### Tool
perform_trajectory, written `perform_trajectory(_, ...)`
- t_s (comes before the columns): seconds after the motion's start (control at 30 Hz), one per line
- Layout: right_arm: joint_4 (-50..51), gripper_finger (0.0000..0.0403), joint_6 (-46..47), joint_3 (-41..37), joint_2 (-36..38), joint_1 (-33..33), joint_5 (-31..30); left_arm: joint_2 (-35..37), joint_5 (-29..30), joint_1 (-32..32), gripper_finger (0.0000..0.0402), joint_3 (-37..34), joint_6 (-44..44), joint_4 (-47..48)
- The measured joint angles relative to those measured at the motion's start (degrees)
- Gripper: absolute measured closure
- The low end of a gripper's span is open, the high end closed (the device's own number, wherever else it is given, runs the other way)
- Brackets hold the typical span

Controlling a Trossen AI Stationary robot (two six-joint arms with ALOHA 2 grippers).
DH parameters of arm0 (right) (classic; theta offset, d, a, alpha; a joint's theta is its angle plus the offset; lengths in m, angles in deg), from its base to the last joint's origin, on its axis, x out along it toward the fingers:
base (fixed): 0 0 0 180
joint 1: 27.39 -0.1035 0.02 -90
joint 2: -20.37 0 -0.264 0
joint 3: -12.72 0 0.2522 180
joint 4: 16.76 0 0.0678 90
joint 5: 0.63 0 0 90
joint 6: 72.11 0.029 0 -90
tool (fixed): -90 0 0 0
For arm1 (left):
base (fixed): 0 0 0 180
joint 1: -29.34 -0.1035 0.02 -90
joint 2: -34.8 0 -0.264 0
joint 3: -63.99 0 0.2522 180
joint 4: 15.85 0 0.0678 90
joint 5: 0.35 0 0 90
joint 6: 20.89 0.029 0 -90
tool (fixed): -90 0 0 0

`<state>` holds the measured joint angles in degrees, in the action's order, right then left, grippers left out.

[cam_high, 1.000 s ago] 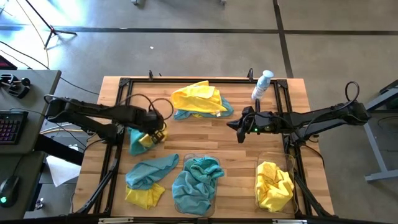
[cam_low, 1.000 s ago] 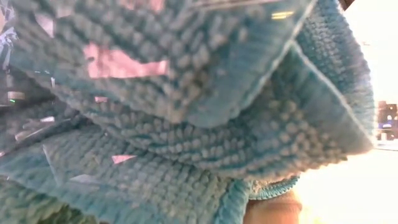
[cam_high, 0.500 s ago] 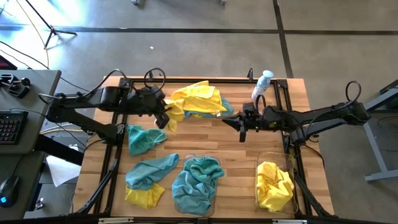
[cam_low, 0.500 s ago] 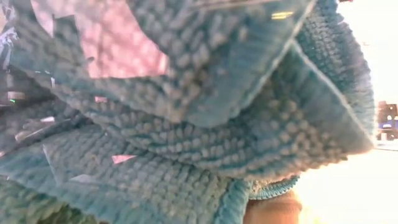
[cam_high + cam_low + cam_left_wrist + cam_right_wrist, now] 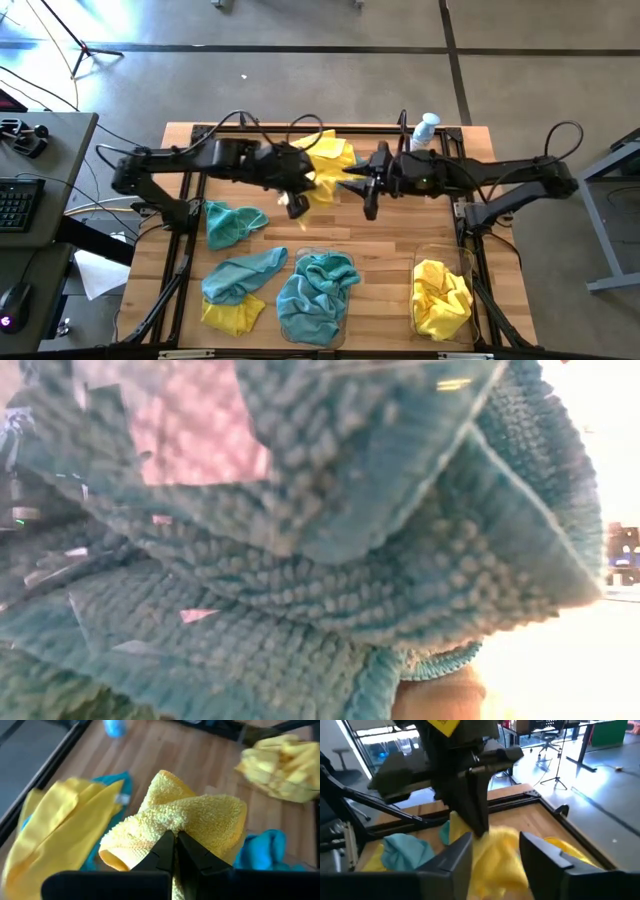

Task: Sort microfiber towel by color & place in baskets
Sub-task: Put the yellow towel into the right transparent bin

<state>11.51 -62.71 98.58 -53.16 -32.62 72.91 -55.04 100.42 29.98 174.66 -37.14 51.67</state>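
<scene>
We see the left end effector (image 5: 172, 851) above the middle of the tabletop (image 5: 385, 260), its dark fingers clenched on a yellow towel (image 5: 192, 817) of thick, looped terry that bunches into a rounded fold just past the fingertips. Beyond it on one side lies a flat, smoother yellow cloth (image 5: 60, 827) over a teal one; on the other side lies a crumpled teal towel (image 5: 265, 847).

From above, a teal towel (image 5: 232, 222) lies rumpled just below and to the left of that end effector, and nearer the front edge a teal cloth (image 5: 243, 275) overlaps a yellow cloth (image 5: 235, 314).

The middle basket (image 5: 345, 262), clear plastic with rounded corners, holds a heaped teal towel (image 5: 315, 292) whose nubby weave fills the low view.

The right end effector (image 5: 365, 185) faces the left one at close range, with the held towel between them. Its two blocky fingers stand apart, released, grasping nothing. A pile of yellow towels (image 5: 335, 152) lies just behind both.

A white and blue spray bottle (image 5: 424, 131) lies behind the right arm. The right basket (image 5: 432, 254), well in front of that arm, holds a bunched yellow towel (image 5: 441, 298).

The tabletop is pale wooden planking with a black metal frame (image 5: 185, 240) on it. The floor (image 5: 300, 80) around is grey concrete, and a desk with a keyboard (image 5: 18, 205) stands at far left.
</scene>
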Motion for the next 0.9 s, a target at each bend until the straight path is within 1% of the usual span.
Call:
perform_trajectory(0.1, 0.62, 0.0215, -3.56, 3.01, -2.29, 0.01, 0.66, -3.1, -2.23, 0.58, 0.0401, 3.98, 3.07, -0.66)
perform_trajectory(0.2, 0.65, 0.0201, -6.56, 4.06, -4.43, 0.01, 3.49, -5.51, -3.23, 1.23, 0.0401, 7.84, 5.79, -0.91)
perform_trajectory(0.27, 0.88, 0.0199, -6.99, 4.06, -5.76, 0.0, 4.97, -6.37, -3.25, 1.66, 0.0401, 10.17, 6.99, -1.0)
perform_trajectory(0.37, 1.34, 0.0198, -6.9, 4.06, -8.13, 0.0, 5.16, -6.81, -3.35, 2.2, 0.0401, 13.05, 8.46, -1.01)
perform_trajectory(0.6, 0.76, 0.0201, -7.07, 4.06, -11.83, 0.0, 5.43, -6.9, -3.19, 2.47, 0.0401, 15.81, 9.03, -0.94)
perform_trajectory(0.67, 0.22, 0.0215, -7.07, 4.06, -12.07, 0.0, 5.48, -6.88, -3.17, 2.47, 0.0401, 15.84, 9.03, -0.94)
perform_trajectory(0.73, -0.33, 0.0242, -7.1, 4.06, -12.07, 0.0, 5.54, -6.9, -2.88, 2.47, 0.0401, 15.84, 8.98, -0.94)
perform_trajectory(0.8, -0.71, 0.0282, -7.09, 4.06, -12.07, 0.01, 5.95, -6.9, -2.75, 2.47, 0.04, 15.82, 9.0, -1.02)
perform_trajectory(0.9, -0.98, 0.0359, -7.1, 4.06, -12.07, 0.02, 7.42, -6.9, -1.49, 2.46, 0.0395, 15.83, 8.98, -1.57)
